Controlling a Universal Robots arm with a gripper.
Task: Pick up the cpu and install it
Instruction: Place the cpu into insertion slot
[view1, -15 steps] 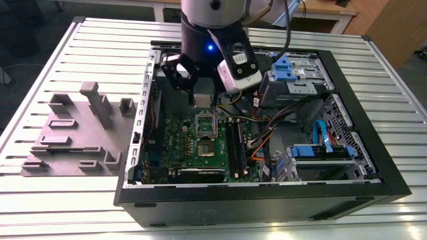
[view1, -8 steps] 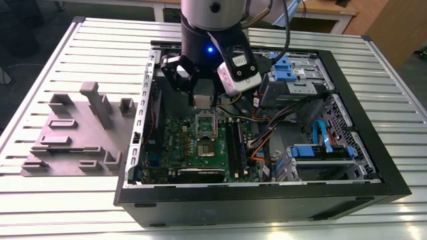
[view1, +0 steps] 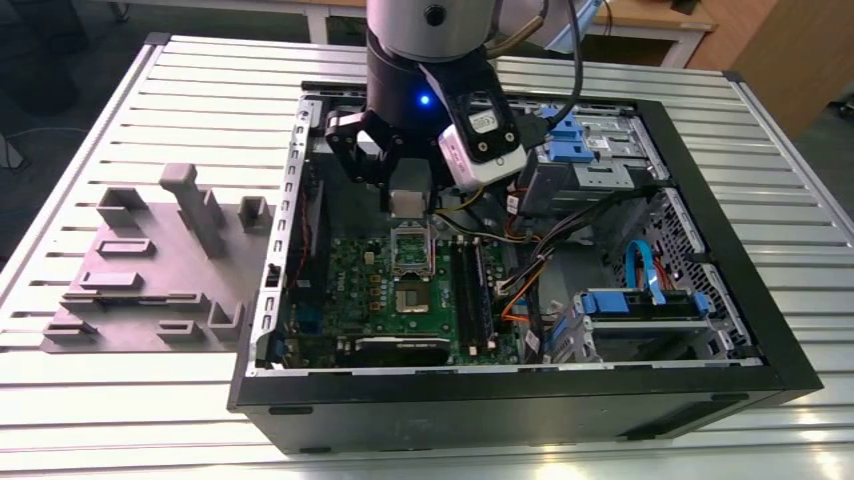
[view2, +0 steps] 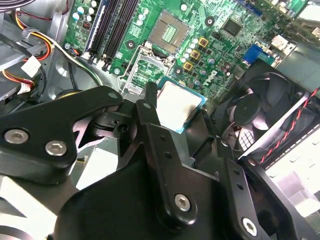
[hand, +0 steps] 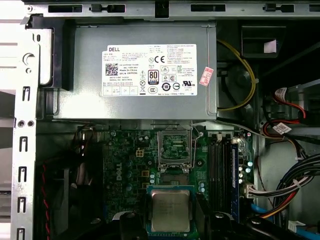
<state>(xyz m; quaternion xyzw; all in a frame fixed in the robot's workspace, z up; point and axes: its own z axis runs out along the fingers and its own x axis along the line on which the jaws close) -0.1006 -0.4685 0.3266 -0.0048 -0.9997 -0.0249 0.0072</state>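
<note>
Gripper (hand: 171, 214) clenched on the cpu (hand: 170, 207) inside the open computer case (view1: 534, 395).
The cpu hangs above the green board (hand: 125, 155), near the open socket frame (hand: 175, 149). Grey power box (hand: 145, 75) beyond, memory slots (hand: 220, 165) alongside, black fan (view2: 260, 110) close by.

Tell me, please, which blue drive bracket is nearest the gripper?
The blue drive bracket by the white camera, near the gripper; the other bracket sits farther, under a blue cable.
</note>
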